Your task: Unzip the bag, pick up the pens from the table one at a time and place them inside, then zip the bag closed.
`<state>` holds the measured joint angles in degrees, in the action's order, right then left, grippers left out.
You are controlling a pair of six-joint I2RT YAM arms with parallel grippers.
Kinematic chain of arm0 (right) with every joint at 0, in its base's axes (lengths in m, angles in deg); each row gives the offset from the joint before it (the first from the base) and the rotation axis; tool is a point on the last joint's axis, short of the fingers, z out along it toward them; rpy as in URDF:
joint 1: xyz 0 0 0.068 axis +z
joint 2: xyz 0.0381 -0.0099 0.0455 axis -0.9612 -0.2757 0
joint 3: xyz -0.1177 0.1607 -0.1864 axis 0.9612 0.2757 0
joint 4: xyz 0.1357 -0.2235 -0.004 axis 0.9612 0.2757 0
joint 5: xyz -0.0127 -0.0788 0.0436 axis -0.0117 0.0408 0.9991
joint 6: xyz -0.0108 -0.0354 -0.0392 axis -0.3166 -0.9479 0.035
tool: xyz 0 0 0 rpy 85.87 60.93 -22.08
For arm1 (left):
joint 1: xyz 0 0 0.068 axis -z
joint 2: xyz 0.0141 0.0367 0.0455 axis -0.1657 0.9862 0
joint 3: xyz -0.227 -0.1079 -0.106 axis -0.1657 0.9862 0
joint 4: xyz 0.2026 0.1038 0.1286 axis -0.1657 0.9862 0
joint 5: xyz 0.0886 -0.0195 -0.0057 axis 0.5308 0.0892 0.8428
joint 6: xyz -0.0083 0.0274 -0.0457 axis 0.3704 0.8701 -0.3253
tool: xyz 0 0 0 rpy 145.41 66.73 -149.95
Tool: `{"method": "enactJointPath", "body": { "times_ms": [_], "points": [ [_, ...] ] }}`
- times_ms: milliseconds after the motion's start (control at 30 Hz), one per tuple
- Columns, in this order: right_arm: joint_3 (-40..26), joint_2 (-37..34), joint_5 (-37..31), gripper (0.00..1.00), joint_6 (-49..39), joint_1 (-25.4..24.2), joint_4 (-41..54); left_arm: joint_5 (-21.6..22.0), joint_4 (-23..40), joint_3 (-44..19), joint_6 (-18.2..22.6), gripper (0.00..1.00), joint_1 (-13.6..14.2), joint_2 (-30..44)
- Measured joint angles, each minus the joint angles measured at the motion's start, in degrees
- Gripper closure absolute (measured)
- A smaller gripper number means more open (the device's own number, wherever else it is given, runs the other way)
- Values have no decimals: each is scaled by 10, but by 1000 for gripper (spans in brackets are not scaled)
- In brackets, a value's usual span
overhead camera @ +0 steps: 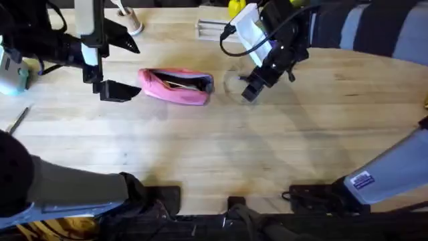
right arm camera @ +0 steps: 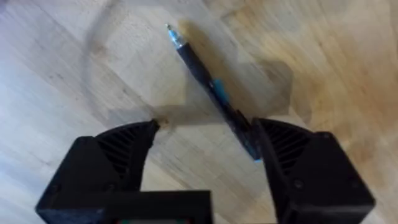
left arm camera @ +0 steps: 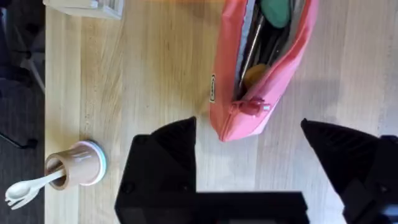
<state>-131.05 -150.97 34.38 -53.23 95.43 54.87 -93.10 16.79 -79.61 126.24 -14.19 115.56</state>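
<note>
Right end effector (right arm camera: 205,140) spread, slim dark pen (right arm camera: 211,93) perhaps touching one finger

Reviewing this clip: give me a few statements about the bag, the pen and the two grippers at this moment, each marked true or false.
1. The bag is zipped fully closed. False: its zipper is open and items show inside.
2. The right gripper is open, with a pen on the table by its fingers. True.
3. The left gripper is shut on the bag. False: it is open, with the bag's end in front of it.
4. A small cup with a white utensil stands on the table. True.
5. The pen is already lifted off the table. False: it lies flat on the wood.
</note>
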Motion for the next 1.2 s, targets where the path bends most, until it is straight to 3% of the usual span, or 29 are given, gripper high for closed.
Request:
{"method": "enactJointPath", "body": {
  "times_ms": [233, 333, 367, 867, 1200],
  "points": [
    [-6, -6, 16, 514, 12, 3, 8, 0, 0, 0, 0, 8, 0, 0],
    [-8, -7, 12, 890, 14, 3, 1, 0, 0, 0, 0, 7, 0, 0],
    [-10, -8, 12, 941, 18, 2, 0, 0, 0, 0, 0, 7, 0, 0],
    [-60, 5, 30, 957, 20, 9, 76, 0, 0, 0, 0, 7, 0, 0],
    [-134, 106, 122, 959, -114, 68, 70, 0, -1, 0, 0, 8, 0, 0]
  ]
}}
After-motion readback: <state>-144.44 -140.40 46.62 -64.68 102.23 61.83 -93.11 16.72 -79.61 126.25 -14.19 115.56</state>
